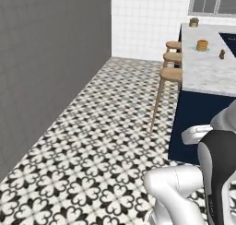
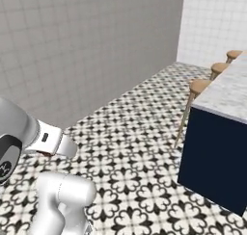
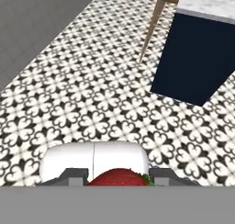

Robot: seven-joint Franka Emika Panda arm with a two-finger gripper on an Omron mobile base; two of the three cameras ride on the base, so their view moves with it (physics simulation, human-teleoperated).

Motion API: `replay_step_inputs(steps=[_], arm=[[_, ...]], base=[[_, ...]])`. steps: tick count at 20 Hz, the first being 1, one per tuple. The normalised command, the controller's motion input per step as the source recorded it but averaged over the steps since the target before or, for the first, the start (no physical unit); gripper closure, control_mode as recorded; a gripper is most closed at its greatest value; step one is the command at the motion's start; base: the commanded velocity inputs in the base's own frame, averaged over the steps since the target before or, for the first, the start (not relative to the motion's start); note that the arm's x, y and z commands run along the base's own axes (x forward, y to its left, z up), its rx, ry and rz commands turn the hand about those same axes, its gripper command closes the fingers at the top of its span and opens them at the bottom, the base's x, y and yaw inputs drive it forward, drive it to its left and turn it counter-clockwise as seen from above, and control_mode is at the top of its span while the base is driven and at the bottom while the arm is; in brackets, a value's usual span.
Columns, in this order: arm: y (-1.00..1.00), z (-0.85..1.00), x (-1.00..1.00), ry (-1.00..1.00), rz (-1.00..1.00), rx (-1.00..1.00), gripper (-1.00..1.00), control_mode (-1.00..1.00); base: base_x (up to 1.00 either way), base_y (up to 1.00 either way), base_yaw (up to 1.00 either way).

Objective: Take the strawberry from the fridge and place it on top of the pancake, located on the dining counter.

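With the strawberry [image 3: 120, 177] pinched in the claw [image 3: 119, 177] at the hand view's bottom, the pancake [image 1: 202, 45] sits far ahead on the dining counter [image 1: 203, 69], upper right of the left base view.

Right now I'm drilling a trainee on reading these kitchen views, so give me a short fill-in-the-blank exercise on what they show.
1. The gripper is shut on a red ____.
2. The pancake sits on the marble dining counter, on a pale ____ plate.
3. Along the counter's side stand ____ wooden stools.
4. The floor is tiled in a black-and-____ pattern.

Missing words: strawberry; blue; three; white
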Motion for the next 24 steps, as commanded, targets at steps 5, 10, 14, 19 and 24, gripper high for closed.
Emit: replay_step_inputs(steps=[5, 10, 14, 19, 24], arm=[[0.0, 0.0, 0.0, 0.0, 0.0, 0.0, 1.0, 1.0], [0.0, 0.0, 0.0, 0.0, 0.0, 0.0, 1.0, 1.0], [0.0, 0.0, 0.0, 0.0, 0.0, 0.0, 1.0, 1.0], [0.0, 0.0, 0.0, 0.0, 0.0, 0.0, 1.0, 1.0], [0.0, 0.0, 0.0, 0.0, 0.0, 0.0, 1.0, 1.0]], base=[[1.0, 0.91, -0.37], [1.0, 0.74, -0.38], [1.0, 0.83, -0.4], [1.0, 0.83, -0.4], [1.0, 0.85, -0.42]])
